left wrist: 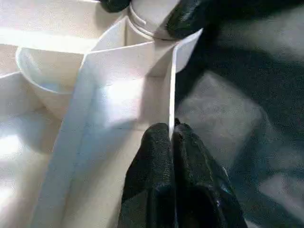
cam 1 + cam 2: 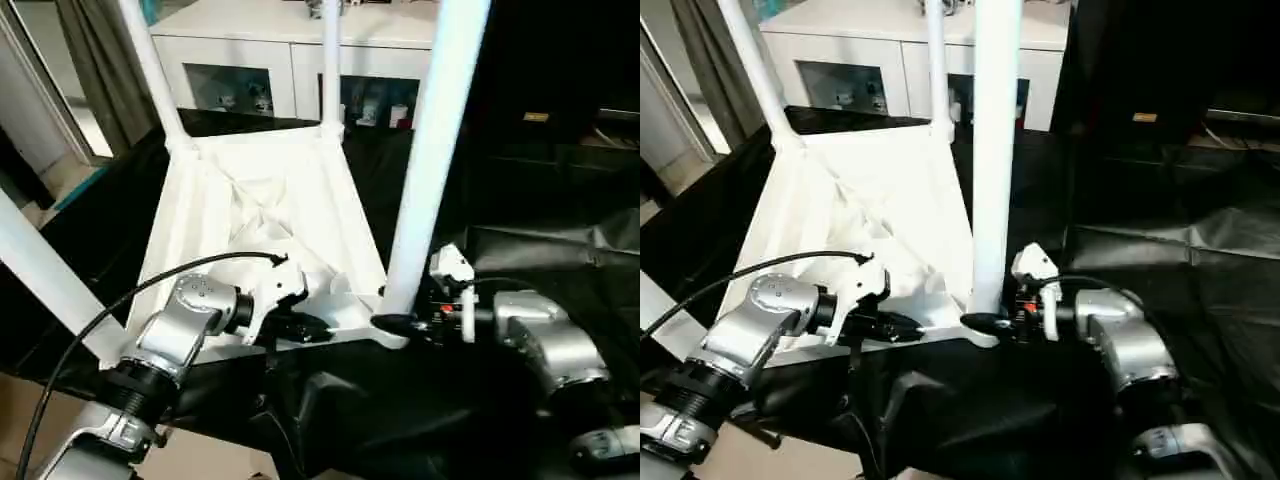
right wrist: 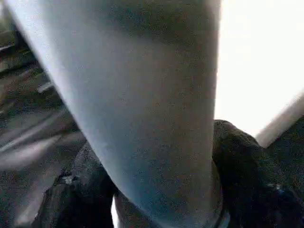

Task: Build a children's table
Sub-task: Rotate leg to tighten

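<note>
Right gripper [image 2: 400, 325]: clasping the upright white plastic tube leg [image 2: 430, 160] at its base.
Left gripper [image 1: 172, 137]: pinched on the white table's rim [image 1: 172, 90], just beside that corner socket [image 2: 980, 330].

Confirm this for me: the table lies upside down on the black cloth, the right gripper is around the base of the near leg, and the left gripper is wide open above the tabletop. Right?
Not quite. The left gripper is shut, pinching the rim of the table, as the left wrist view shows. The rest stands: the table lies upside down on the black cloth, and the right gripper is around the base of the near leg.
</note>
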